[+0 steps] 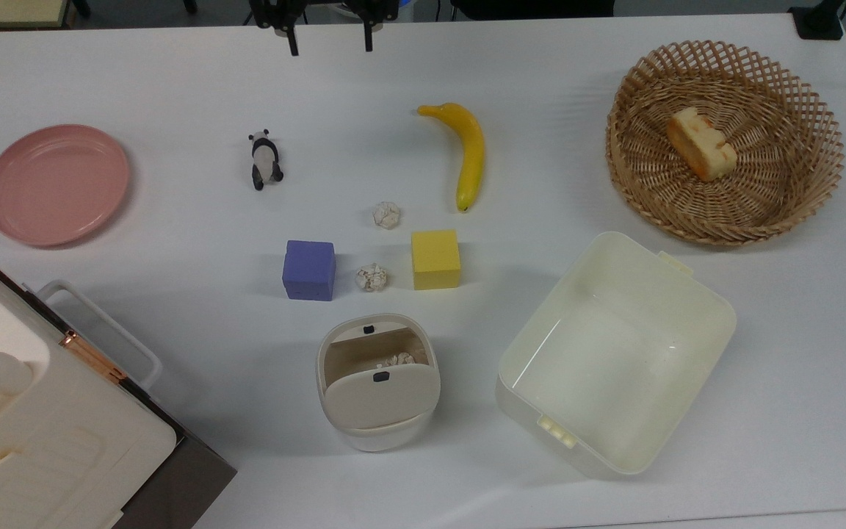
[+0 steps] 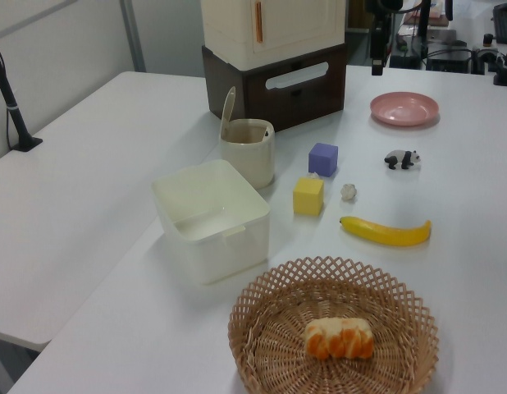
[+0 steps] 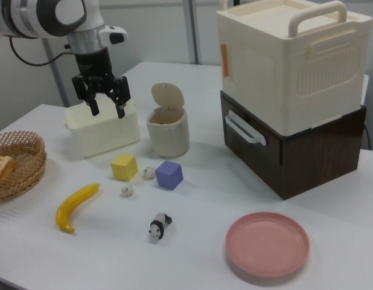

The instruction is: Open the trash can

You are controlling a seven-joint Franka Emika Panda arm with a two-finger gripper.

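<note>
White and smooth, the worktop (image 1: 173,308) carries lots of small things. My gripper (image 3: 104,98) hangs high in the air, and its jaws are spread wide with nothing between them. From the top view I see it over the far edge of the worktop, well apart from the trash can (image 1: 377,382).

I see the trash can near the middle of the near edge in the top view, between the big white box (image 1: 34,426) at the near corner on the top view's left and the cream tub (image 1: 617,353) on the top view's right. Its lid (image 3: 167,96) already stands up, tipped back, so I think the job is done. Some crumpled paper (image 1: 396,360) sits inside.

I think the can is light, thin plastic, stiff but easy to tip over or slide on this smooth top. Its sides look rounded and slippery, so I would not squeeze them. I would press softly down on the little black button (image 1: 369,329) at the rim, or lift the flat lid by its edge.

Just behind the can are a soft-looking purple block (image 1: 309,270), a yellow block (image 1: 435,259) and two paper balls (image 1: 371,277). Farther back lie a shiny banana (image 1: 467,150), a toy panda (image 1: 265,159), a pink plate (image 1: 56,184) and a woven basket (image 1: 797,132) with a piece of cake (image 1: 700,143).
</note>
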